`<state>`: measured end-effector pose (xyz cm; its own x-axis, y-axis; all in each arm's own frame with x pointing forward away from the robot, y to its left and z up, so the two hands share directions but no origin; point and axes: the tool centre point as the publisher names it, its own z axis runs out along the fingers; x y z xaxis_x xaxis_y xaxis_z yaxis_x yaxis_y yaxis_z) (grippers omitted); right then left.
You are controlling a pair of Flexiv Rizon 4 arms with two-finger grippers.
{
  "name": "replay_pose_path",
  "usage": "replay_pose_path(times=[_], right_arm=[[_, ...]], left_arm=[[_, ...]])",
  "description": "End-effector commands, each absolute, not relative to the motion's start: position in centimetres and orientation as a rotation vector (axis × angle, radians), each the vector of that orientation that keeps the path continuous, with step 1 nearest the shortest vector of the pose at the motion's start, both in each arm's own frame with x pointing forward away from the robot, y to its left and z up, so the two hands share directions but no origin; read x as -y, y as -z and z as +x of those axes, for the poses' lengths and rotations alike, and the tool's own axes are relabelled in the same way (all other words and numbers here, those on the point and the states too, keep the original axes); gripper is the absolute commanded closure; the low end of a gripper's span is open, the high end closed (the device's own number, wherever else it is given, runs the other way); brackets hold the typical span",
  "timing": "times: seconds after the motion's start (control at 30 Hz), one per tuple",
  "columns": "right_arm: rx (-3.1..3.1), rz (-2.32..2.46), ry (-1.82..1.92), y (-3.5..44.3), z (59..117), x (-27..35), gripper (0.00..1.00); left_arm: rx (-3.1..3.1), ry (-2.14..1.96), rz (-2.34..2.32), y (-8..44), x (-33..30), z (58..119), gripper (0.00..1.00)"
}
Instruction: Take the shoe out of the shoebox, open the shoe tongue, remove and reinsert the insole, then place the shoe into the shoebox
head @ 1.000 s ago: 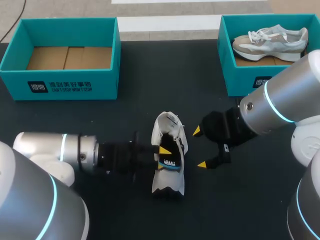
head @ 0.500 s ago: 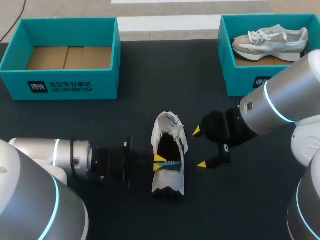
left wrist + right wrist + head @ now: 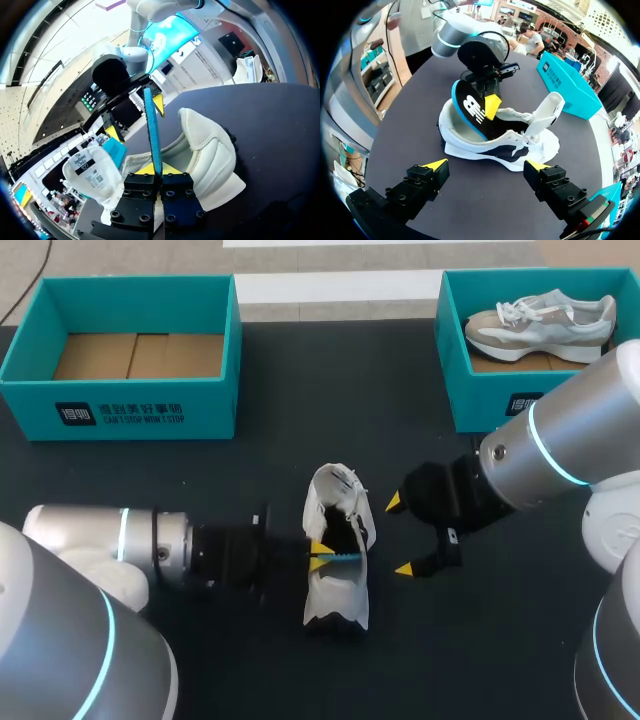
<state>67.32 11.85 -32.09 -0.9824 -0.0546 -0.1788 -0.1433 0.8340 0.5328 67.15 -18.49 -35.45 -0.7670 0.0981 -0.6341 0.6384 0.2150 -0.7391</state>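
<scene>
1. The shoe [image 3: 337, 585] stands upright on its sole at the middle of the dark table [image 3: 290, 450], out of both boxes, heel toward the lower edge of the frame.
2. Its tongue [image 3: 335, 488] is folded open, standing up at the upper end.
3. The left claw [image 3: 320, 553] comes in from the left and is clenched on the insole [image 3: 343, 557]. Seen from the left wrist, the blue-edged insole [image 3: 152, 131] stands pinched in the left claw [image 3: 160, 170].
4. The insole [image 3: 470, 107] is partly out, its lower end in the shoe [image 3: 495, 142].
5. The right claw [image 3: 400, 535] hangs released just right of the shoe, not touching it.
6. The left box [image 3: 120, 412] sits upper left.
7. The right box [image 3: 480, 405], upper right, holds a second shoe [image 3: 540, 325].
</scene>
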Motion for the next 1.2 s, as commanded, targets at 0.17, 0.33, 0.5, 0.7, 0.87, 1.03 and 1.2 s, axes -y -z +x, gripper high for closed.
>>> replay_pose_path(times=[0.17,0.33,0.5,0.7,0.87,1.03,1.2], right_arm=[[-2.855,-0.155,-0.849,32.2,67.2,-11.9,0.00],[-2.855,-0.155,-0.849,32.2,67.2,-11.9,0.00],[-2.855,-0.155,-0.849,32.2,67.2,-11.9,0.00],[-2.855,-0.155,-0.849,32.2,67.2,-11.9,0.00],[-2.855,-0.155,-0.849,32.2,67.2,-11.9,0.00],[-2.855,-0.155,-0.849,32.2,67.2,-11.9,0.00],[-2.855,-0.155,-0.849,32.2,67.2,-11.9,0.00]], left_arm=[[-1.990,1.625,0.721,34.0,18.8,65.9,0.78],[-1.951,1.639,0.740,32.7,18.4,64.8,0.92],[-1.944,1.650,0.746,32.6,18.4,64.3,1.00],[-1.977,1.656,0.760,34.0,19.0,65.1,1.00],[-1.996,1.638,0.785,35.0,19.2,66.7,1.00],[-2.010,1.624,0.774,35.7,19.5,68.3,1.00],[-2.008,1.634,0.769,35.7,19.4,67.2,0.91]])
